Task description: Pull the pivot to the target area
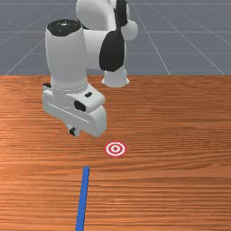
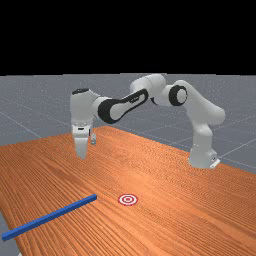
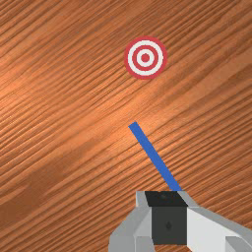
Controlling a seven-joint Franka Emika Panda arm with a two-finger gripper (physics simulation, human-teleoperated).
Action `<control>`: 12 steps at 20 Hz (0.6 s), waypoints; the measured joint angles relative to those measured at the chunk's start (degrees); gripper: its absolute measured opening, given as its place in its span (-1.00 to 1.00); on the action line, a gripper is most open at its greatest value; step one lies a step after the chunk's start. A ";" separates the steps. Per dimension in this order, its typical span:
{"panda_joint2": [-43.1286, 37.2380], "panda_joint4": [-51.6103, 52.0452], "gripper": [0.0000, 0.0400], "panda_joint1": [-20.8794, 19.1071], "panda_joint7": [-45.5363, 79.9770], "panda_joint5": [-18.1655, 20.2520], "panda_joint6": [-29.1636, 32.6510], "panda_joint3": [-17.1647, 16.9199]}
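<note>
Above the table hangs the gripper (image 1: 73, 131), farther back than the blue bar (image 1: 83, 196) and left of the target in the front view. In the far view, the gripper (image 2: 93, 140) is well above the wood. The gripper (image 3: 166, 199) has its fingers together, shut with nothing between them. The long, thin blue bar (image 2: 52, 216) lies flat on the table. One end points back toward the arm's side, just short of the red and white target (image 1: 115, 149) and to its left in the front view. The fingers hide part of the bar (image 3: 154, 156) in the wrist view.
The orange-brown wooden table (image 1: 180, 180) lies under the bar and target. The arm's base stands at the table's back in the front view. In the far view, the bar's outer end reaches near the table's left edge.
</note>
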 joint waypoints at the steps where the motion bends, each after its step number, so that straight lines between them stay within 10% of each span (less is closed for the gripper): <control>1: -0.74 -1.83 -1.00 -1.12 -14.05 -1.55 1.26 2.62; 12: -4.15 -13.47 -1.00 2.27 -30.75 -6.08 9.05 8.56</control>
